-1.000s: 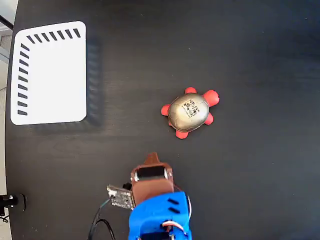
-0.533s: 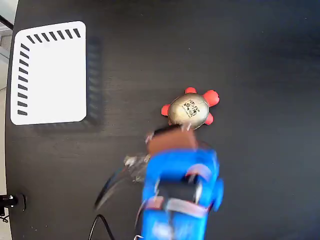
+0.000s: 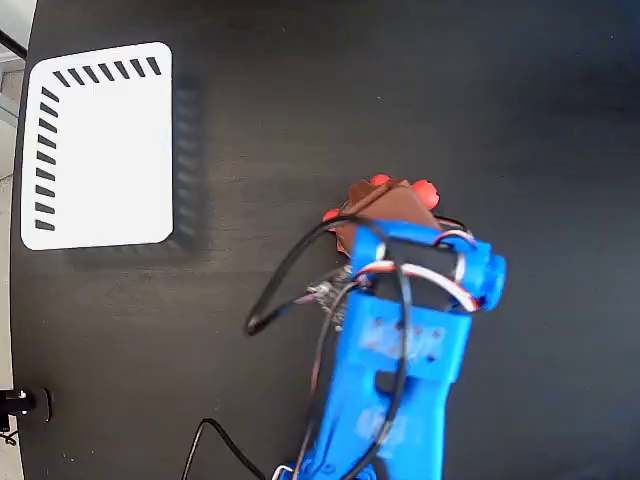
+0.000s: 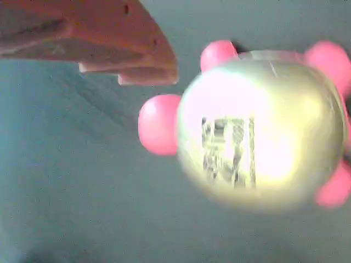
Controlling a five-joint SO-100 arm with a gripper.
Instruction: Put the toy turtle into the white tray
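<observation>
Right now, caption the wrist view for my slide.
Gold-shelled toy turtle fills the view, a brown gripper finger beside it.

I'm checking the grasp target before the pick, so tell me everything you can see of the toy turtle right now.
The toy turtle has a shiny gold domed shell with a dark printed square mark on top and rounded pinkish-red limbs poking out around its rim. It looks like smooth hard plastic. It sits upright on the dark table, well to the right of the white tray in the fixed view. There the arm covers most of it; only red bits show. In the wrist view one brown finger hangs beside it, apparently not touching.
</observation>
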